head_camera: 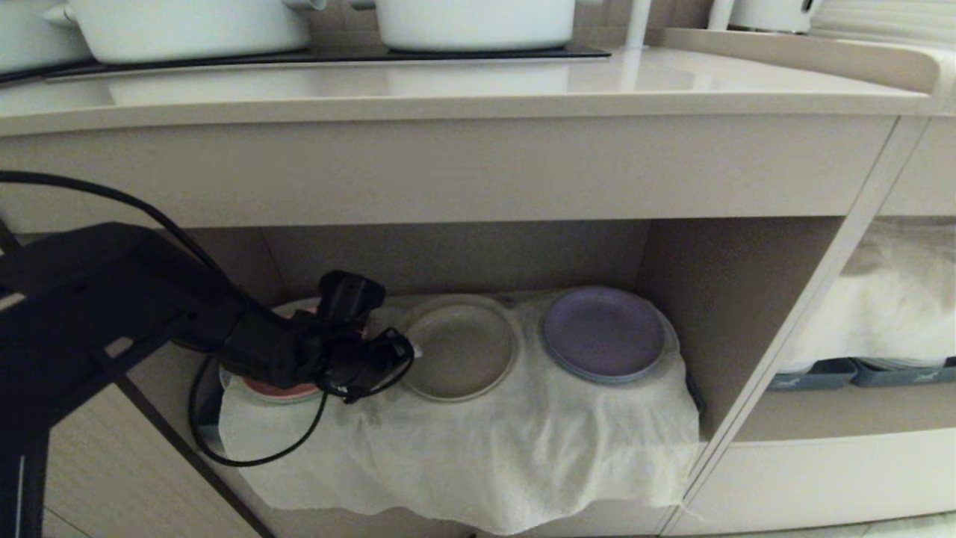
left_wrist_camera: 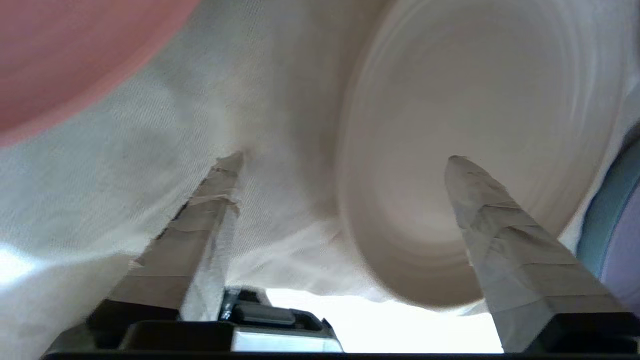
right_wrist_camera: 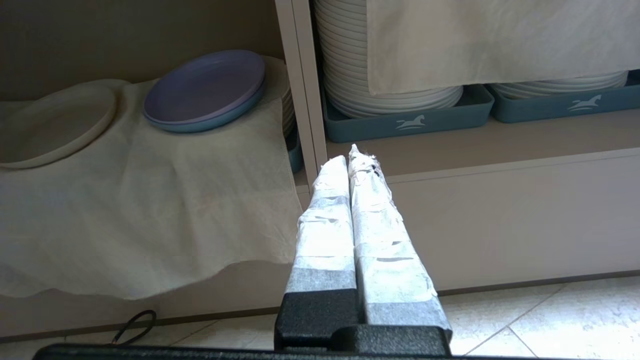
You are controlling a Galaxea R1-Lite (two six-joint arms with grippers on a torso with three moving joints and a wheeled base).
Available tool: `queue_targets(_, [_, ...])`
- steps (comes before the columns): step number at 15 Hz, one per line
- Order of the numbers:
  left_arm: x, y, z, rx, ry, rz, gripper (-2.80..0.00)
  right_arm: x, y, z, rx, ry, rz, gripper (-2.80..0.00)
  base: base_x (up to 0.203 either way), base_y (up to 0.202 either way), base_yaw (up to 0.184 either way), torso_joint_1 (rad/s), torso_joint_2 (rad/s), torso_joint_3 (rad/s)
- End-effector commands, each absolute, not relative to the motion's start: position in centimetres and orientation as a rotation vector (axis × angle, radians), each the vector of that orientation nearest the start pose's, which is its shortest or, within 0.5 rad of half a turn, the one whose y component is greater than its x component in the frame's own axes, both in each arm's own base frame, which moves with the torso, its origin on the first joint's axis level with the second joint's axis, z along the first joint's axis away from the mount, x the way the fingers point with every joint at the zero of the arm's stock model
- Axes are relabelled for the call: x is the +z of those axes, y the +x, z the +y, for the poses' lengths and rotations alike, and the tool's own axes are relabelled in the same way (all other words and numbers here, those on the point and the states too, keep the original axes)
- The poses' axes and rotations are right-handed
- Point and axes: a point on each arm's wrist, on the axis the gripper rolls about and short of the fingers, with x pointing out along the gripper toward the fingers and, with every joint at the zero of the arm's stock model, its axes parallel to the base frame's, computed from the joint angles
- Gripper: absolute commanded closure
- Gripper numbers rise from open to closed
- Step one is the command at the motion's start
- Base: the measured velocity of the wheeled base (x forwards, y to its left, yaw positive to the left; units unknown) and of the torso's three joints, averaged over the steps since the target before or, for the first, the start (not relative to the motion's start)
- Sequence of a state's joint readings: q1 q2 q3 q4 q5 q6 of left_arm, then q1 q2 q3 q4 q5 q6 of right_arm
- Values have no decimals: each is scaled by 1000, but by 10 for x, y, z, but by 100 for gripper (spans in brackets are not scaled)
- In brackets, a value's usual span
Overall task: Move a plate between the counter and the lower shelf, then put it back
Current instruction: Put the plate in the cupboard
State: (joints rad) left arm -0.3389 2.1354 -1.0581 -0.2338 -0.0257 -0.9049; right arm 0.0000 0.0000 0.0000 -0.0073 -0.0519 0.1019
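**A:** Where is the plate [head_camera: 461, 347]?

**B:** The small cream plate lies flat on the white cloth [head_camera: 478, 441] in the lower shelf [head_camera: 717, 299]. A pink plate [head_camera: 278, 389] sits on one side of it and a purple plate [head_camera: 602, 332] on the other.

**A:** And the left gripper [head_camera: 399, 351]?

**B:** It is right at the plate's edge, on the pink plate's side. Its jaws stand wide apart and hold nothing. In the left wrist view one finger [left_wrist_camera: 505, 240] is over the plate's dish and the other is over the cloth, so the rim runs between them.

**A:** Which arm is nearer?

**B:** The left one, by a lot. The right gripper [right_wrist_camera: 352, 160] hangs out in front of the shelves with its jaws pressed together.

**A:** So what comes next?

**B:** I think the plate must go back up to the desk [head_camera: 448, 93], so the jaws would have to pinch that rim.
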Motion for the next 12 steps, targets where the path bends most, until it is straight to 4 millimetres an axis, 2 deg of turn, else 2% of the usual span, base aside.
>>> queue_targets(1, [67,350,-125,54,-717,913,-280,76,-23,-1,-53,103,-9,0,0,0,0,0,0,0])
queue_targets(12, [84,309,-115,39,-690,929,-280,76,-23,-1,-53,103,-10,0,0,0,0,0,0,0])
